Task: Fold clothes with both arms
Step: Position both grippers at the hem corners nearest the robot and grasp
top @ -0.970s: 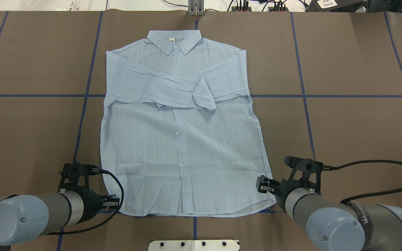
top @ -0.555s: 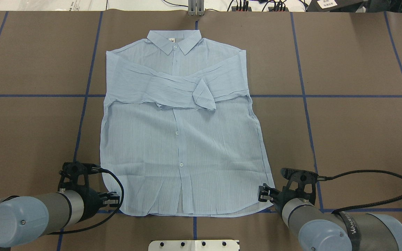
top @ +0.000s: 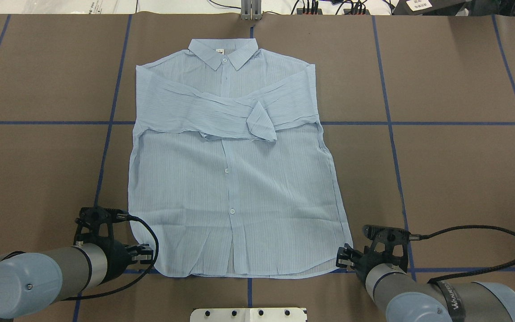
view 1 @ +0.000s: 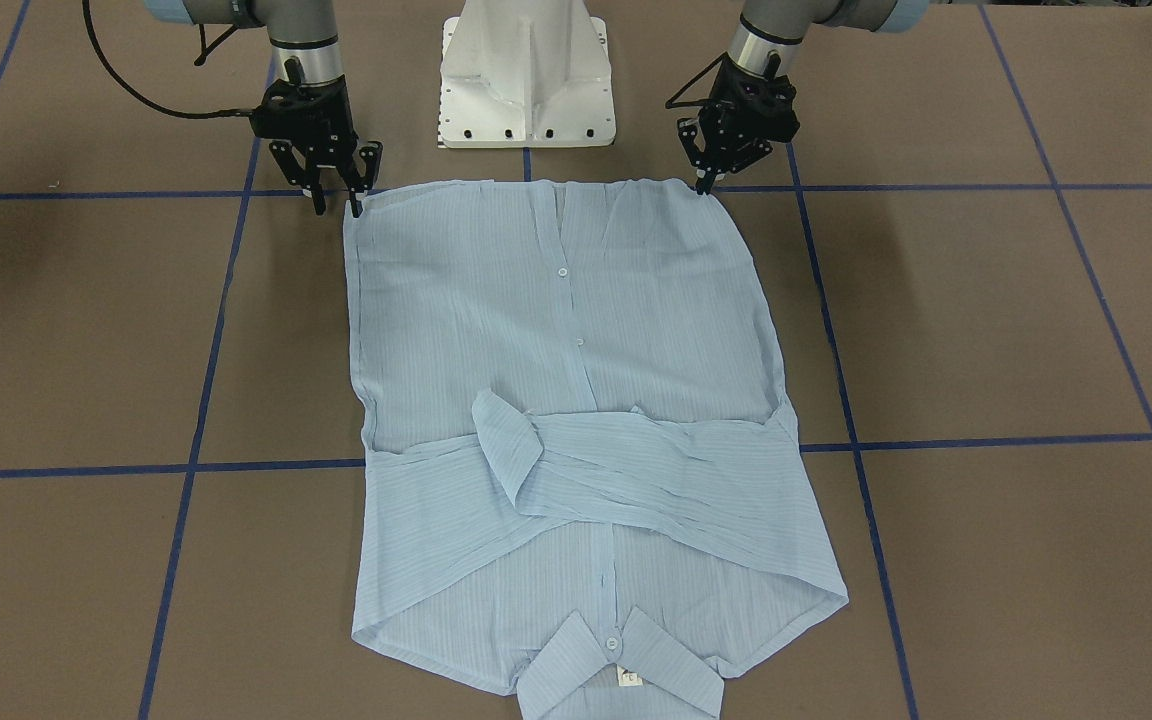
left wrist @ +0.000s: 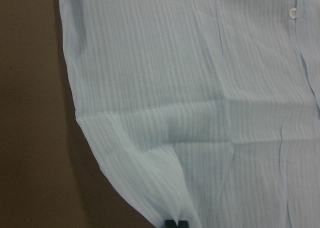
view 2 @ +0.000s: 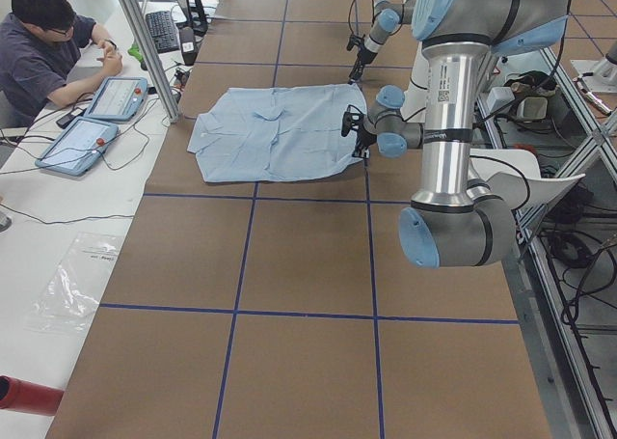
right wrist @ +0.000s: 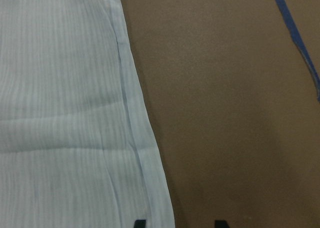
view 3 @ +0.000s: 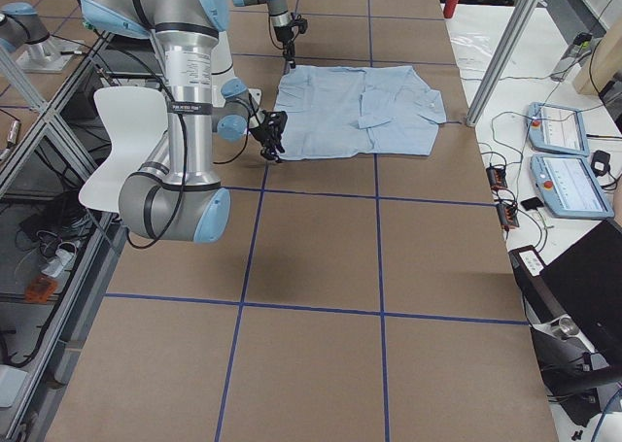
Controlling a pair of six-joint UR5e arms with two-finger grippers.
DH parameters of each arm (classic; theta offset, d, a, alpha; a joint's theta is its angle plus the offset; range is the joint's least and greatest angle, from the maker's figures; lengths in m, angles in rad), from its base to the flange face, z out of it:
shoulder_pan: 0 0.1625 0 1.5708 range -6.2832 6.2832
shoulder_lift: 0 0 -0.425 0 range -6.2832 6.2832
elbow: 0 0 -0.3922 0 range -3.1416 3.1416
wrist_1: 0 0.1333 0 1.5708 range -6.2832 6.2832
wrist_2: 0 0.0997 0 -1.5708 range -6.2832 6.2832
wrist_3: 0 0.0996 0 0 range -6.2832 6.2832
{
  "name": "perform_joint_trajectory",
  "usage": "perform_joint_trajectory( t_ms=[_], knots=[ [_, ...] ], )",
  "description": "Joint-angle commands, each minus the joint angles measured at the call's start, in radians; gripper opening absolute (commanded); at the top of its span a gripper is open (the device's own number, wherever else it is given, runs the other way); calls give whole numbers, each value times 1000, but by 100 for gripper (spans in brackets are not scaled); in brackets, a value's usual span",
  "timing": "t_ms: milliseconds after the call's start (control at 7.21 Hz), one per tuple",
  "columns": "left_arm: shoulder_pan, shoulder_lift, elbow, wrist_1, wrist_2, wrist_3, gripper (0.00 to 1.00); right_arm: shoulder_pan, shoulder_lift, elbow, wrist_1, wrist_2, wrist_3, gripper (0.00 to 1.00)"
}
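The light blue shirt (top: 239, 188) lies flat and buttoned on the brown table (top: 454, 170). Its sleeves are crossed over the chest, and its collar (top: 224, 52) is at the end far from both pincers. The left pincer (view 1: 704, 182) is pressed together, pinching the hem corner at its tips. The right pincer (view 1: 337, 203) stands spread at the other hem corner, with one fingertip over the shirt's side edge and the other over bare table.
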Motion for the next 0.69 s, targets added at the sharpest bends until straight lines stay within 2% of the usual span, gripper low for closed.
perform_joint_trajectory(
  t_ms=[0, 139, 277, 416, 555],
  knots=[
    [-1, 1, -2, 0, 1, 0, 0, -37, 0, -4, 0, -29, 51, 48],
    [-1, 1, -4, 0, 1, 0, 0, -49, 0, -4, 0, -34, 53, 48],
    [-1, 2, -4, 0, 1, 0, 0, -49, 1, -4, 0, -37, 53, 41],
    [-1, 4, -5, 0, 1, 0, 0, -52, 3, -9, 0, -37, 51, 28],
    [-3, 5, -7, 0, 1, 0, 0, -55, 9, -21, 0, -35, 50, 24]
  ],
)
